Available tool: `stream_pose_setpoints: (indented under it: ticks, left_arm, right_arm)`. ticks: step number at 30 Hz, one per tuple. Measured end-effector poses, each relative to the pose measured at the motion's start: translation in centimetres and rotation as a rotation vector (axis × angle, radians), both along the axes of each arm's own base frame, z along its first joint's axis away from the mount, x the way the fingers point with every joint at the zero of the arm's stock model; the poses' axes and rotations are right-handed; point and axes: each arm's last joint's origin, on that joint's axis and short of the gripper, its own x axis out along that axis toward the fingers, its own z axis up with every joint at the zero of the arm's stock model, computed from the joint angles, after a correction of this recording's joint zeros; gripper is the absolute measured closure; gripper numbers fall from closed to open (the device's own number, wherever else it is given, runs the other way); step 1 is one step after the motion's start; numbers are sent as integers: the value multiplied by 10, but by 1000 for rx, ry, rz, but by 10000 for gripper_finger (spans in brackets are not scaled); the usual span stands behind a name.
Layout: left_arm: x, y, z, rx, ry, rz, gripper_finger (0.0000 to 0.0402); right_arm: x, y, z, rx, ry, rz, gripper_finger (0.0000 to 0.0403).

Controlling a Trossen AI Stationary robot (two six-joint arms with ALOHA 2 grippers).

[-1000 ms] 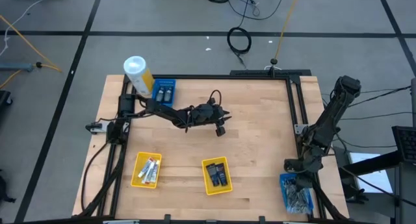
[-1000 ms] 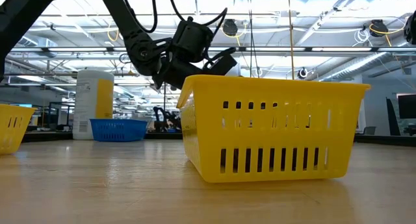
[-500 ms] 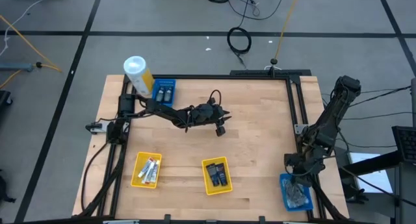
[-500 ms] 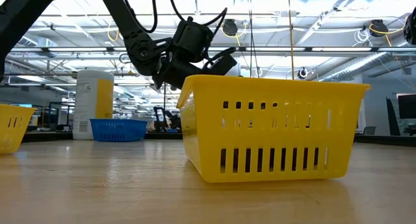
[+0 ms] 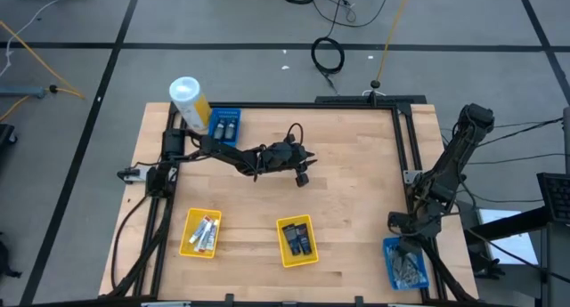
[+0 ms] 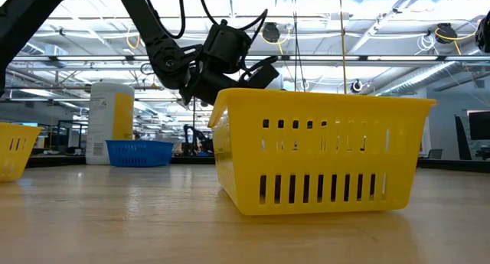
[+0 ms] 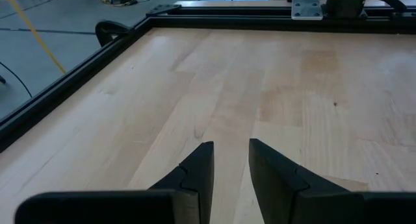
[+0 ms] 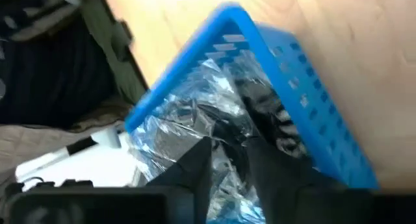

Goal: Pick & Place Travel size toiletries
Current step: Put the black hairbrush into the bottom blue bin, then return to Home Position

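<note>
I have the right gripper (image 8: 224, 160) hanging just over the blue tray (image 5: 393, 270) at the desk's near right corner. That tray holds the clear-wrapped packets (image 8: 195, 123), and they lie straight ahead of and below the jaws, with crinkled wrap filling the gap I see between the fingers. The jaws stand a narrow way apart, and I cannot tell whether they pinch a fold of wrap or only hover at it. The packets are heaped in a tangle, so I read no clear long axis on any one of them. The right arm is plainly the nearer one for this pile. The left gripper (image 5: 302, 176) waits out over the bare middle of the desk (image 5: 356, 165), well apart from every tray, its jaws a narrow slot apart with nothing between them.

Counting what I can:
- Four trays in all: two blue and two yellow.
- The far blue tray (image 5: 224, 124), beside the white-and-yellow canister (image 5: 189, 100), holds two dark bottles (image 5: 224, 126).
- The left yellow tray (image 5: 186, 238) holds white tubes (image 5: 206, 233), two or perhaps three; I cannot split them surely.
- The middle yellow tray (image 5: 287, 254) holds two dark bottles of its own.
- The packets I cannot number; several at least.
</note>
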Motion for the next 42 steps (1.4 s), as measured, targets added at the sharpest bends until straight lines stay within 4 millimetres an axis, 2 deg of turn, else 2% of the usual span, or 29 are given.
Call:
stream_pose_setpoints:
  ticks: [4,7,15,18,21,24,27,30,33,36,42]
  left_arm:
    - [0,0,0,0,0,0,305]
    - [0,0,0,0,0,0,305]
    - [0,0,0,-1,0,0,305]
    - [0,0,0,-1,-2,1,305]
    - [1,0,2,1,-20,1,305]
    - [1,0,3,4,-37,1,305]
    - [2,0,5,10,-49,0,305]
    - [1,0,10,32,-44,-7,305]
    - [-1,1,27,54,-87,-9,305]
    - [-3,1,40,88,-112,-13,305]
    - [-4,1,47,121,-127,-22,305]
  right_arm:
    - [0,-1,2,9,-27,-11,274]
    - [1,-2,4,16,-57,-37,261]
    - [0,-5,10,44,-107,-62,283]
    - [4,-6,19,22,-248,-111,299]
    - [10,-6,34,-17,-478,-176,314]
    - [19,-9,40,-194,-751,-300,326]
    - [30,-15,34,-386,-914,-353,337]
    - [44,-26,17,-488,-974,-352,353]
    - [57,-45,1,-557,-1099,-351,374]
    - [72,-64,13,-554,-1271,-370,397]
    - [84,-96,11,-618,-1354,-187,396]
